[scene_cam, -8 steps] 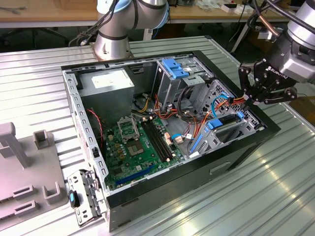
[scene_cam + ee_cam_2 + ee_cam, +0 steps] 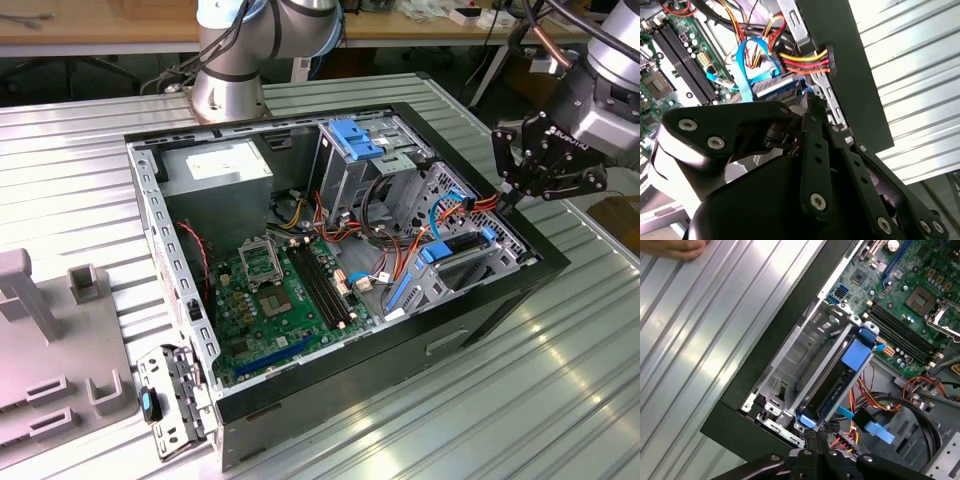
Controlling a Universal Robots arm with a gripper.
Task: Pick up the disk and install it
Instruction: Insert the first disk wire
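Observation:
The disk (image 2: 457, 257), grey with blue side rails, lies tilted in the drive bay at the front corner of the open computer case (image 2: 500, 290), on the exterior view's right. In the first wrist view the disk (image 2: 832, 390) sits edge-on between bay walls, with a blue rail (image 2: 856, 352) along it. My gripper (image 2: 508, 197) hovers just outside the case wall, above the disk's end, near the unplugged end of the red, yellow and orange power wires (image 2: 807, 62). Its black fingers (image 2: 812, 130) look closed together, holding nothing, with the tips close to the disk (image 2: 777, 87).
Inside the case are a green motherboard (image 2: 275, 290), a grey power-supply box (image 2: 215, 170), a metal drive cage with blue top (image 2: 355, 140) and loose cables (image 2: 390, 215). A grey fixture (image 2: 40, 340) stands at the exterior view's left. A hand (image 2: 675, 247) rests on the ribbed table.

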